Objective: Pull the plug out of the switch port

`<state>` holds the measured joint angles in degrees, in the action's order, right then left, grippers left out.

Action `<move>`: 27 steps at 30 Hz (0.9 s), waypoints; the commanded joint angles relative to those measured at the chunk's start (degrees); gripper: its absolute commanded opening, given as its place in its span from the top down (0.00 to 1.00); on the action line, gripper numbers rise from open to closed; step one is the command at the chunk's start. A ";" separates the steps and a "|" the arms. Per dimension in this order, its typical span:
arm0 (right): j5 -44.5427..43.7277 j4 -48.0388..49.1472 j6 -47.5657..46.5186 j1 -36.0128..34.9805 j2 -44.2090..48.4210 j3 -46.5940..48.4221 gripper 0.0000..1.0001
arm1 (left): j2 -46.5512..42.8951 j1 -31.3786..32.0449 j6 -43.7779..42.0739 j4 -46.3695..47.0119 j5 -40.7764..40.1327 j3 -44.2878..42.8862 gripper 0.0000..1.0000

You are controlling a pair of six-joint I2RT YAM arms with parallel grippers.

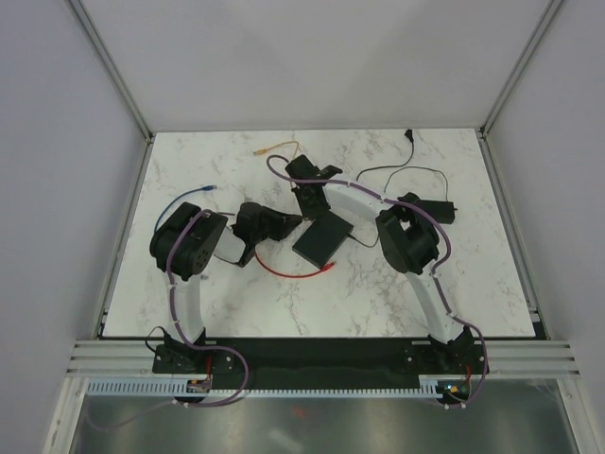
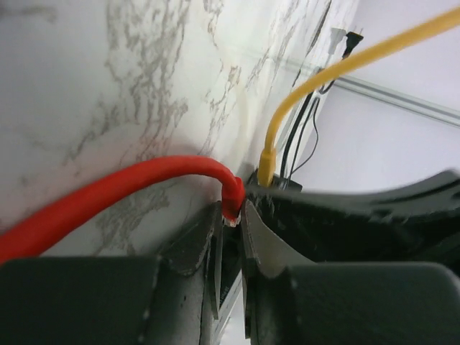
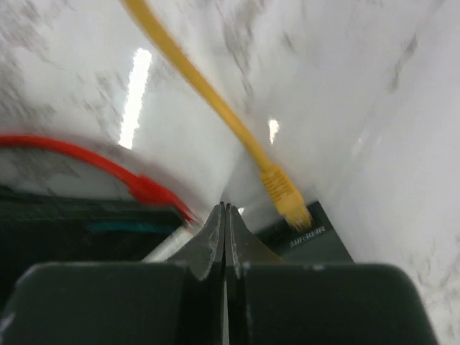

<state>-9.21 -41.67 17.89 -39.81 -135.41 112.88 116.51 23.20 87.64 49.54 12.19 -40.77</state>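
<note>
The black switch (image 1: 321, 238) lies mid-table; it also shows in the right wrist view (image 3: 309, 241). A red cable (image 1: 284, 271) loops in front of it. My left gripper (image 1: 288, 225) is at the switch's left side, shut on the red plug (image 2: 233, 200) at its fingertips (image 2: 231, 215). I cannot tell whether that plug sits in a port. A yellow plug (image 3: 286, 192) sits in a switch port, and its cable (image 2: 345, 68) runs away to the back. My right gripper (image 1: 310, 200) is shut and empty (image 3: 225, 208), its tips just over the switch's far edge.
The yellow cable's free end (image 1: 260, 149) lies at the back. A blue cable (image 1: 194, 192) lies at the left. A black power lead (image 1: 402, 170) runs to a black adapter (image 1: 440, 210) at the right, with its wall plug (image 1: 409, 135) at the back edge.
</note>
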 commanded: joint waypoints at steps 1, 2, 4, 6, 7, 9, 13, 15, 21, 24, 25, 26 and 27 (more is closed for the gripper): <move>-3.00 -3.69 -1.28 0.00 6.29 -7.66 1.00 | 0.91 -2.02 0.87 -4.81 -2.69 2.10 0.98; -3.27 -3.42 -1.45 -0.09 6.56 -8.02 1.00 | 0.91 -2.63 0.87 -4.72 -2.69 2.10 0.98; -2.22 -3.33 -1.80 -0.09 5.87 -6.45 1.00 | 1.09 -2.99 0.61 -4.54 -2.35 2.10 0.98; 0.15 -3.33 -1.72 -0.09 5.25 -3.47 1.00 | 1.09 -2.99 0.08 -4.71 -1.90 1.58 0.98; 0.68 -3.50 -1.54 -0.09 5.16 -2.76 1.00 | 1.00 -2.99 -0.18 -4.80 -1.38 1.49 0.98; 2.08 -3.59 -1.10 -0.09 5.60 -0.83 1.00 | 0.48 -2.99 -0.53 -5.24 -1.20 1.84 0.98; 3.85 -4.82 -0.67 0.00 9.01 1.20 1.00 | -2.95 -4.65 -5.36 -9.62 2.31 1.49 0.98; 4.90 -5.69 0.38 0.26 10.25 1.03 0.97 | -6.11 -5.44 -9.31 -14.10 6.07 0.00 0.98; 9.12 -8.07 0.22 1.66 14.47 -2.39 0.76 | -14.09 -8.78 -14.76 -21.32 17.06 -4.30 0.98; 10.52 -8.43 -0.66 2.90 15.70 -4.86 0.73 | -17.53 -10.02 -20.72 -30.76 20.33 -8.86 0.98; 10.79 -8.34 -0.84 3.42 16.40 -5.56 0.73 | -18.07 -10.37 -22.06 -33.08 22.34 -10.10 0.98; 10.97 -8.34 -1.01 3.60 16.67 -6.35 0.72 | -18.24 -10.46 -23.20 -35.19 24.01 -12.29 0.98; 11.14 -8.34 -1.01 3.86 16.94 -6.44 0.72 | -17.99 -10.54 -23.47 -37.56 28.03 -13.27 0.98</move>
<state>0.12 -48.75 17.72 -36.99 -121.23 107.90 101.49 13.10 71.92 21.30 29.95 -48.90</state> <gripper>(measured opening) 0.274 0.175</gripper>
